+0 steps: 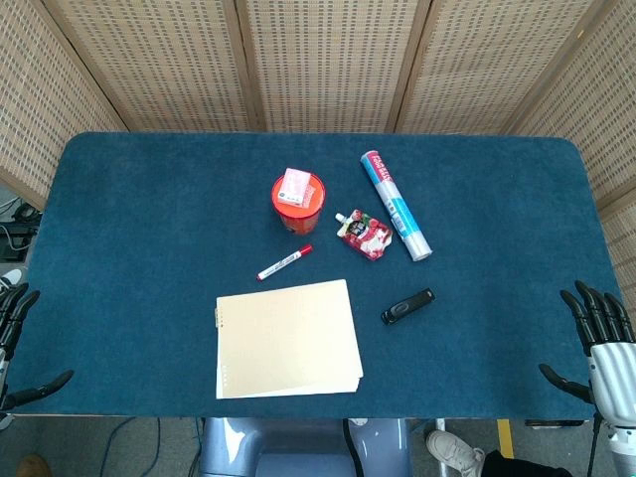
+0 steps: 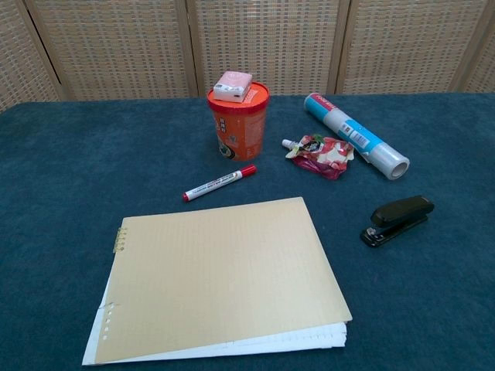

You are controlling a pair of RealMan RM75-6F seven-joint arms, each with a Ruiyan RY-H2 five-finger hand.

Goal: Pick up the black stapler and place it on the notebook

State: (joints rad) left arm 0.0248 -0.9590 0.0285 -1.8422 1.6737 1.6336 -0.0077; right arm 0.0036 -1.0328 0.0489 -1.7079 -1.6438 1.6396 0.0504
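At the far left edge of the head view, the left hand [image 1: 18,338], black and jointed, sits at the near corner of the dark blue felt-covered counter [image 1: 139,219], fingers [image 1: 22,303] spread apart and holding nothing. Right of it, near the front edge: one tan-covered spiral notebook [image 1: 286,338] [image 2: 220,274], lying flat and closed, white pages showing under its cover at the near side, nothing on top. Just behind the notebook: one white marker pen with red cap [image 1: 284,262] [image 2: 219,183], lying at a slant, apart from the cover. Behind the pen: one orange cylindrical instant-noodle cup [image 1: 298,201] [image 2: 237,120], upright, with a small pink and white box [image 1: 297,184] [image 2: 233,86] resting on its lid. Right of the cup: one red and white spouted foil pouch [image 1: 364,235] [image 2: 322,154], lying flat, its edge touching or just beside a clear plastic-wrapped roll with blue and red label [image 1: 397,205] [image 2: 356,145], which lies diagonally. Nearer the front, right of the notebook and clear of it: one black stapler [image 1: 407,306] [image 2: 397,219], resting closed on the counter, untouched by either hand. At the far right edge, off the counter's near corner: the right hand [image 1: 594,343], black fingers [image 1: 586,308] on a silver palm, fingers apart and empty, well apart from the stapler.
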